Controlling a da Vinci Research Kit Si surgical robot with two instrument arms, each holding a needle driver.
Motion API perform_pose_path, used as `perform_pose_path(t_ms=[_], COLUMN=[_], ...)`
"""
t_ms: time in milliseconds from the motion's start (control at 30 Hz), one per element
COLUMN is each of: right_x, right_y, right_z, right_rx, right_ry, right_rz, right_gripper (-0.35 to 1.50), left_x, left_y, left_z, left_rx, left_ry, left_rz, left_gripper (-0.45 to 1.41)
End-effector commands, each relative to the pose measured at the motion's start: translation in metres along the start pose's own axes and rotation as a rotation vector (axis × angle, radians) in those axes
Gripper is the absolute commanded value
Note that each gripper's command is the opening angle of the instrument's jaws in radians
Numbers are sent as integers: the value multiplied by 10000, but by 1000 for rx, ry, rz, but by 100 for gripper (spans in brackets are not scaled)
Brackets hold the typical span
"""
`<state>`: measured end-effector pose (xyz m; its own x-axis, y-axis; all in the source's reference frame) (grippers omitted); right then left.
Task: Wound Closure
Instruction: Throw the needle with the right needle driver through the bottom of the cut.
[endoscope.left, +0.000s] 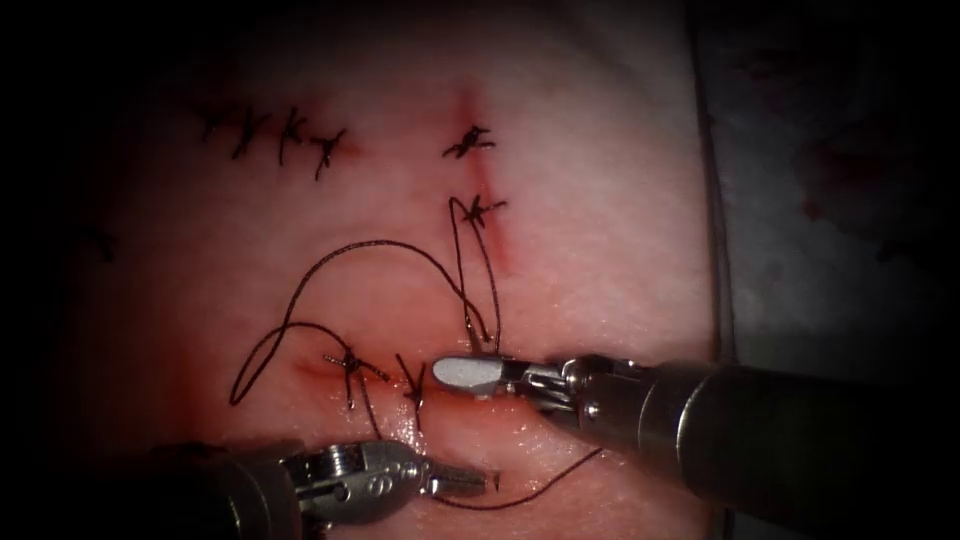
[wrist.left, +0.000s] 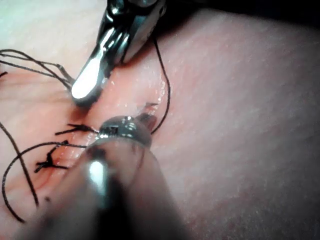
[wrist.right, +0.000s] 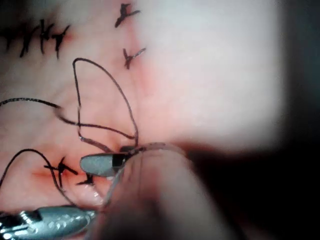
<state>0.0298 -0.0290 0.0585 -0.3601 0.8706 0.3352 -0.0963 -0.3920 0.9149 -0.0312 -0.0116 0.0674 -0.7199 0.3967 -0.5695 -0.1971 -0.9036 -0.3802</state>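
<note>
Left tool (endoscope.left: 465, 481) jaws together, apparently on thread (endoscope.left: 520, 495); right tool (endoscope.left: 465, 372) jaws together over tissue (endoscope.left: 600, 250)

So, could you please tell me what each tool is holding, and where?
The right tool grips the thread loops at its fingers' base; whether the left tool holds thread cannot be told.

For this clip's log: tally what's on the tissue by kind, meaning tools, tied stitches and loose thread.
Tools: 2, left tool and right tool, both at the lower cut.
Tied stitches: 8, four in the upper-left row, two on the vertical cut, two on the lower cut.
Loose thread: 1, looping across the tissue.
Total: 11.
</note>
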Motion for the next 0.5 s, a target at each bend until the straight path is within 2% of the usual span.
perform_pose_path(t_ms=[33,100,233,300,333,500], right_x=[19,34,64,74,81,83], right_y=[8,10,16,19,22,22], right_z=[10,7,-1,-3,-5,-6], right_rx=[2,-17,-79,-104,-123,-175], right_ry=[37,62,85,79,49,0], right_rz=[-50,-146,-461,-508,-557,-636], right_gripper=[106,111,113,113,110,105], left_x=[0,-1,-3,-3,-3,-3], left_y=[0,0,1,2,2,2], left_z=[6,5,3,3,3,3], left_rx=[-2,-4,-5,-4,-4,-4], left_ry=[2,2,2,2,2,1], left_rz=[3,4,6,6,6,6], left_gripper=[-45,-45,-45,-45,-45,-45])
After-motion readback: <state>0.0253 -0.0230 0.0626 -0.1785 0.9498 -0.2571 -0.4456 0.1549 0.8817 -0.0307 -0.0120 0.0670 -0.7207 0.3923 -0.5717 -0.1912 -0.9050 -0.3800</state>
